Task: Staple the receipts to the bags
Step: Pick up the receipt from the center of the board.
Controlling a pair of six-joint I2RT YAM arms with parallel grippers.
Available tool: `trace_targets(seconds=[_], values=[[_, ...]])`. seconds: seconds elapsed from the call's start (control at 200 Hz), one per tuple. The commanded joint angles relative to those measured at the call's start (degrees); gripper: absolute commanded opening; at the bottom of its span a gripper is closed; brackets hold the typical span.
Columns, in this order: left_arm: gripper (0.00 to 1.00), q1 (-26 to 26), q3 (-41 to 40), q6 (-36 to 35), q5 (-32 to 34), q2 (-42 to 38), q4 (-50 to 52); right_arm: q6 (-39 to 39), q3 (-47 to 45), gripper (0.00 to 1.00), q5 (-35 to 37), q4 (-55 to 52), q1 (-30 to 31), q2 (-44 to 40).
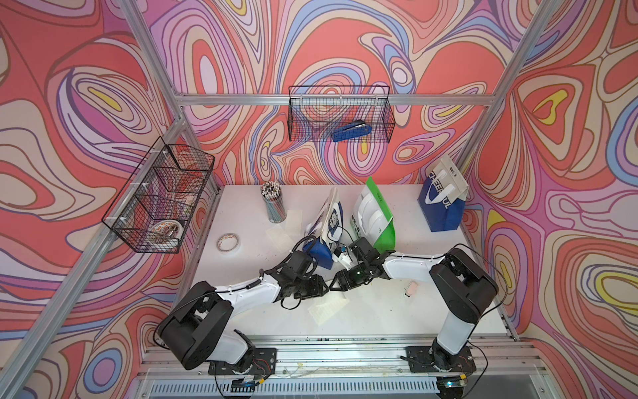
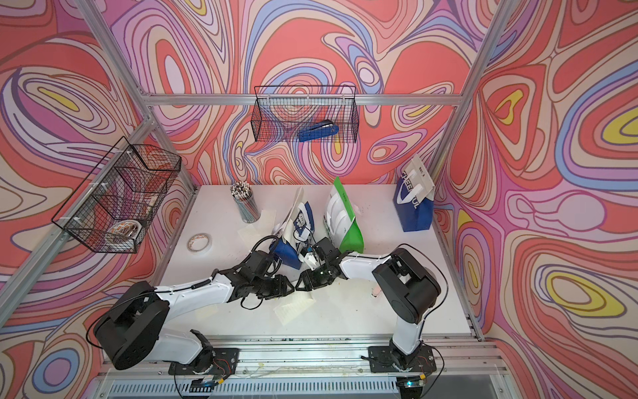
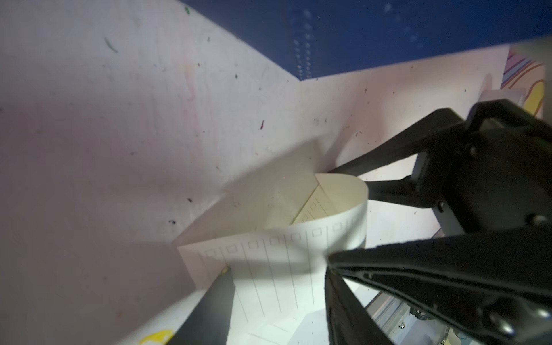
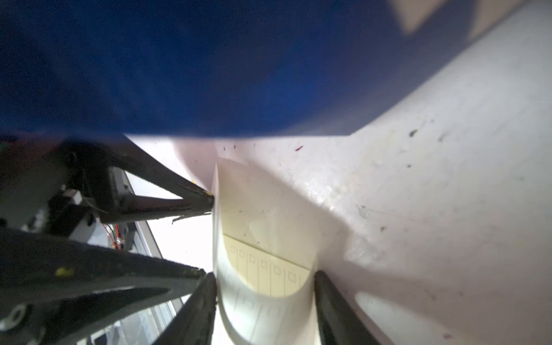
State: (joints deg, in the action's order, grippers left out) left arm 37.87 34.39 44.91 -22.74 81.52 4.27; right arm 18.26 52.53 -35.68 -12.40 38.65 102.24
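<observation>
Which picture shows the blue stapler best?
A top view: the blue plastic stapler lies in plain sight inside the black wire basket on the back wall. Both top views show it equally; neither wrist view shows it.

My left pincer (image 3: 277,270) is low over the table (image 3: 119,134), its two dark fingers (image 3: 209,304) apart with a receipt (image 3: 283,248) lying between them. The slip shows ruled lines and a row of small squares, and its far end curls up into a loop. The right pincer (image 3: 336,216) reaches in across mine, with one finger beyond that loop and one on the near side, its tip just beside my own finger. Past the receipt a blue bag (image 3: 388,35) stands on the white, fleck-dotted table, one corner toward me.
</observation>
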Motion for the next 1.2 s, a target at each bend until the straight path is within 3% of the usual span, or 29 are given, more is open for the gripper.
trace_targets(seconds=[0.0,0.23,0.621,0.831,0.921,1.017,1.127,1.197], values=[[0.51,-0.1,-1.2,-0.7,-0.5,-2.0,-1.9,-0.4,0.4,0.45,0.9,-1.0,0.4,0.2],[0.55,-0.2,-2.7,-2.6,3.4,-10.3,1.4,-0.8,-1.9,0.34,2.8,0.4,0.4,-5.7],[0.68,-1.6,3.3,-9.0,21.1,-35.6,20.8,-6.1,-7.5,0.27,12.5,-3.7,0.4,-22.9],[0.87,-1.6,15.1,-17.1,23.5,-34.1,18.2,-11.1,-8.8,0.26,16.6,-3.8,0.4,-31.2],[0.88,-1.6,21.7,-21.0,21.0,-29.5,19.6,-15.3,-8.3,0.26,18.1,-4.6,0.4,-33.6],[0.85,-1.7,25.3,-24.4,14.1,-26.6,22.0,-22.6,-7.4,0.25,17.6,-4.4,0.4,-36.2],[0.80,-2.1,23.2,-26.6,4.5,-27.1,22.1,-32.5,-8.5,0.24,14.4,-0.9,0.4,-40.5],[0.83,-2.1,19.3,-32.0,-6.3,-29.4,19.5,-37.8,-9.0,0.23,12.3,0.6,0.4,-42.4]])
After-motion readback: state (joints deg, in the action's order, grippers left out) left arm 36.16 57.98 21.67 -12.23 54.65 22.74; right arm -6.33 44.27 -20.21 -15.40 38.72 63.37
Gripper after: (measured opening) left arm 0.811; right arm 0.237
